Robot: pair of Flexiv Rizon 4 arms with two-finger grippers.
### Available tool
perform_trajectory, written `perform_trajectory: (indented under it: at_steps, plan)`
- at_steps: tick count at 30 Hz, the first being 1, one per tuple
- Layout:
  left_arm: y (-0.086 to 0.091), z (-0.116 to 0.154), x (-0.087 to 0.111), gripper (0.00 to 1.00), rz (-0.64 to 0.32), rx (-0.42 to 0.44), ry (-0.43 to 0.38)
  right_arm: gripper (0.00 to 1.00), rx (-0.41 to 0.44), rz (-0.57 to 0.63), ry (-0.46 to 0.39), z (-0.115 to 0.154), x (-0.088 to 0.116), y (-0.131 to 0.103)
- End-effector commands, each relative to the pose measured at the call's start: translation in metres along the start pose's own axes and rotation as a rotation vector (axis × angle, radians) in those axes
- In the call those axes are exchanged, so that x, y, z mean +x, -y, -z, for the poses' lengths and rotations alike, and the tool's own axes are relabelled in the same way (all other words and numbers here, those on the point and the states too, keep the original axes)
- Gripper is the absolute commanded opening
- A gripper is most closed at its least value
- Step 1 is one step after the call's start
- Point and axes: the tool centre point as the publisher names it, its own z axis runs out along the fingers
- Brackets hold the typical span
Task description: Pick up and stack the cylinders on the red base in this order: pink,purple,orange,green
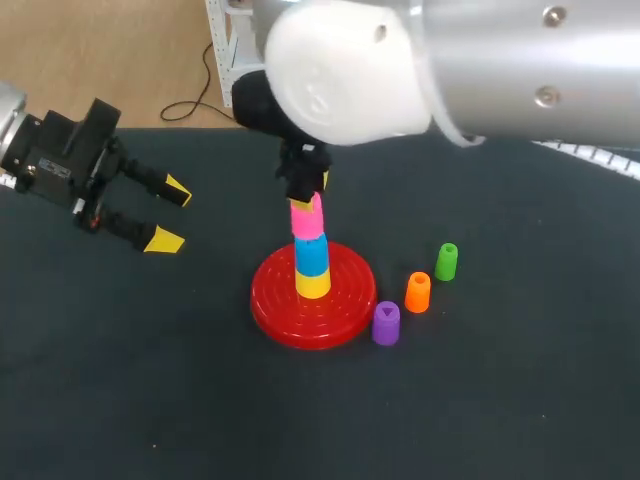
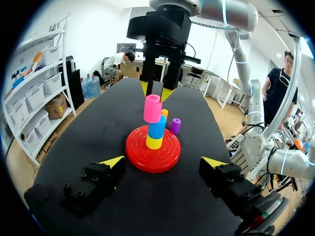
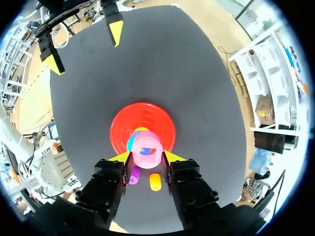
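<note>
Cylinders nearest me on the dark tabletop [image 1: 500, 400] are the three loose ones. The purple cylinder [image 1: 386, 323] stands upright just beside the rim of the red base [image 1: 270, 300], on its right; I can't tell whether it touches the rim. A little farther out and to the right stands the orange cylinder [image 1: 418, 292], and beyond that the green cylinder [image 1: 447, 261], so the three run in a slanting row away from me, each near the next but apart.

On the middle of the red base a yellow cylinder [image 1: 313, 284] sits lowest, with a blue cylinder [image 1: 311, 256] on top of it. The pink cylinder [image 1: 307, 220] is at the top of this stack, slightly tilted, its lower end meeting the top of the blue one.

The right tool [image 3: 146, 157] comes straight down from above and has hold of the pink cylinder: in the right wrist view its two yellow tips press against the cylinder's upper part from opposite sides, spread only as wide as the cylinder. The right arm [image 1: 480, 70] enters from the upper right.

Off to the left, well apart from the base, the left tool [image 1: 170, 215] hangs over bare tabletop, spread wide, gripping nothing, its tips pointing toward the stack.
</note>
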Motion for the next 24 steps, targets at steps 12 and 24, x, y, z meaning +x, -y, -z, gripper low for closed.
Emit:
perform_trajectory:
  at_steps: [12, 24]
  plan:
    - [-0.001, 0.0, 0.001, 1.0, -0.002, 0.002, 0.002, 0.0, 0.0, 0.037, -0.02, 0.0, 0.009, -0.006]
    - [-0.001, 0.0, 0.001, 1.0, -0.002, 0.002, 0.002, 0.0, 0.007, 0.05, -0.017, 0.001, 0.011, -0.01]
